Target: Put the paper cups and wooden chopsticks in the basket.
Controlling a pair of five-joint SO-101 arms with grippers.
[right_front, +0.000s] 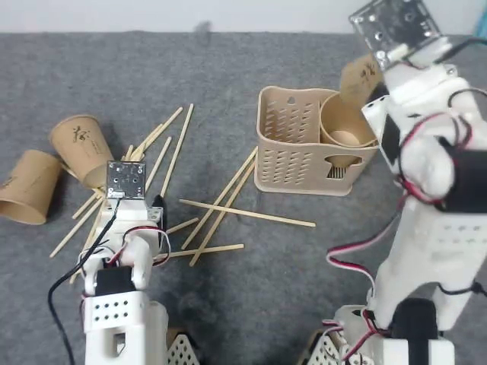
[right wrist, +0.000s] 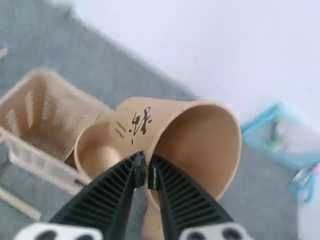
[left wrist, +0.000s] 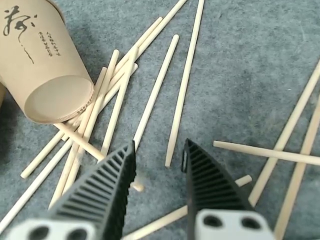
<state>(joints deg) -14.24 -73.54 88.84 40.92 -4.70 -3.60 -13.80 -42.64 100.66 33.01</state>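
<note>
Right gripper (right wrist: 145, 167) pinched on the wall of a tan paper cup (right wrist: 190, 135), tilted just above the beige slotted plastic basket (right_front: 293, 163); second tan cup (right_front: 346, 125) upright inside the basket; left gripper (left wrist: 157, 155) moderately parted, empty, over scattered wooden chopsticks (right_front: 243, 213) on the grey counter (right_front: 304, 289), apart from the basket on the left arm's side; two more cups (right_front: 84, 144) lie on their sides farther out.

The slotted basket (right_front: 293, 163) is beige. The paper cup (right wrist: 200, 135) above it is tan with black script; chopsticks (right_front: 247, 214) beside it are pale wood.
</note>
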